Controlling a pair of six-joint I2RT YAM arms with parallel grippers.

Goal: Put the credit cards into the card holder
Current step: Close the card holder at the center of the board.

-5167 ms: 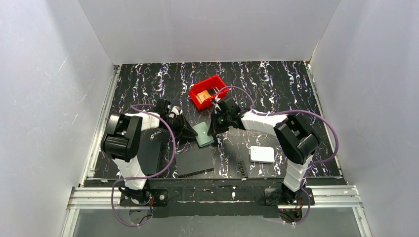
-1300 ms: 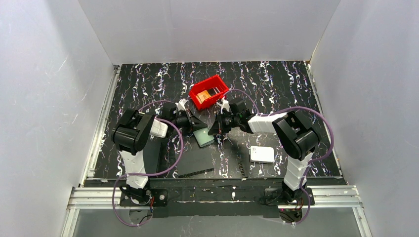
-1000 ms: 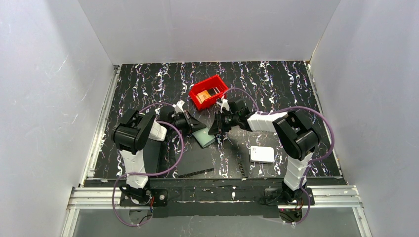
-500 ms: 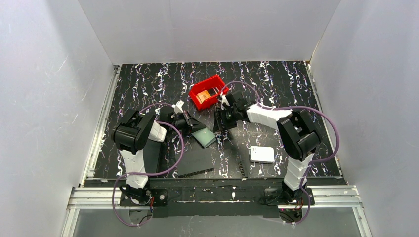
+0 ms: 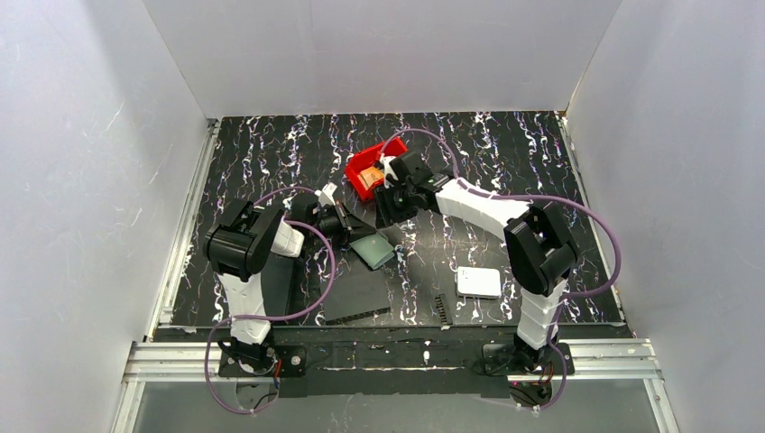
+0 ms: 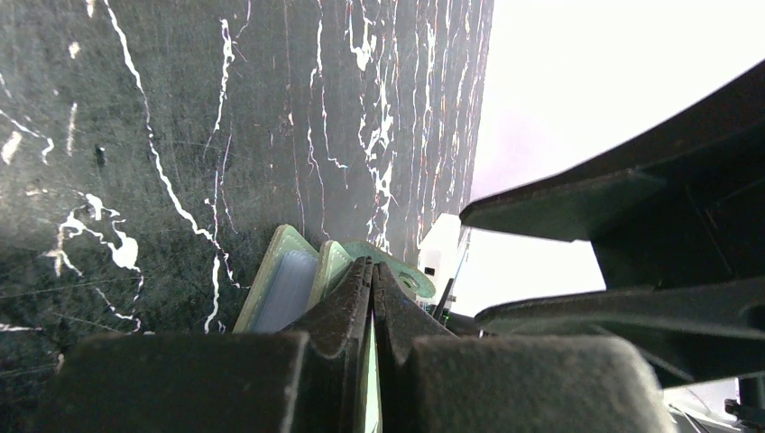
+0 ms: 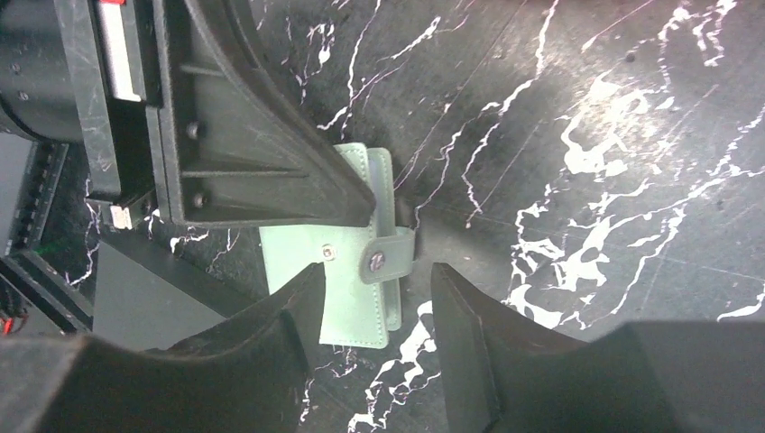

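Beside red plastic bin point(image 5: 357, 163): clamps grey-green folding card holder point(image 5: 373, 251) in closed left gripper point(image 6: 372, 272), steadying for loading; holds right gripper point(image 7: 374, 284) half-open, empty.

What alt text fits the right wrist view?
A small grey-green folding card holder sits on a black white-veined table, one edge pinched by the left gripper, which comes in from the upper left. The right gripper shows its own black fingers at the bottom of the frame, open and empty on either side of the holder.
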